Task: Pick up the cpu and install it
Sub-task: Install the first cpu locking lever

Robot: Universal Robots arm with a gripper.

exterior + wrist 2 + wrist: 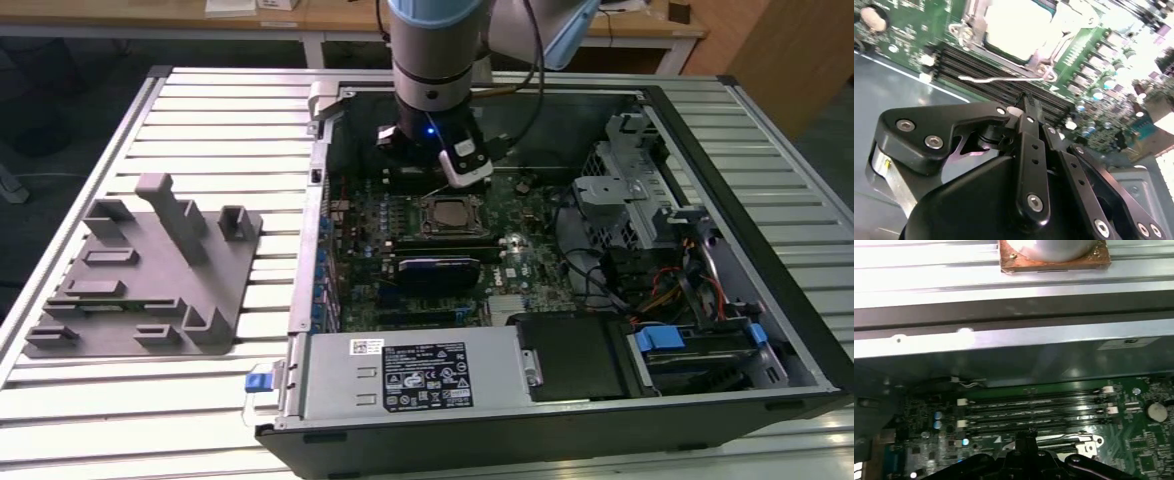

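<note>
Left to right in the exterior view, you see a grey 3D-printed fixture (140, 270) lying on the slatted aluminium table (80, 400), well apart from the open PC case (561, 430). Inside the case, the green motherboard (400, 290) fills the middle, w/ a white-labelled grey power supply (414, 372) along the near edge and a drive cage w/ blue tabs (661, 340) toward the exterior view's right.

Your arm (434, 60) hangs over the far part of the board, wrist lit by a small blue light. The gripper (1029, 102) sits just above the RAM slots (999, 67), near the socket. In the second wrist view its two black fingers (1029, 130) meet at a narrow tip w/ no visible gap and nothing held between them; the first wrist view shows that same pinched tip (1024, 440) over the memory slots (1029, 405).

The cpu (447, 212) lies flat in the socket frame (416, 228) on the board; in the second wrist view its bright silver top (1016, 25) shows inside the metal frame, w/ the thin socket lever (1004, 78) sticking out from the frame over the RAM slots. Gripper and cpu are apart, not touching.
</note>
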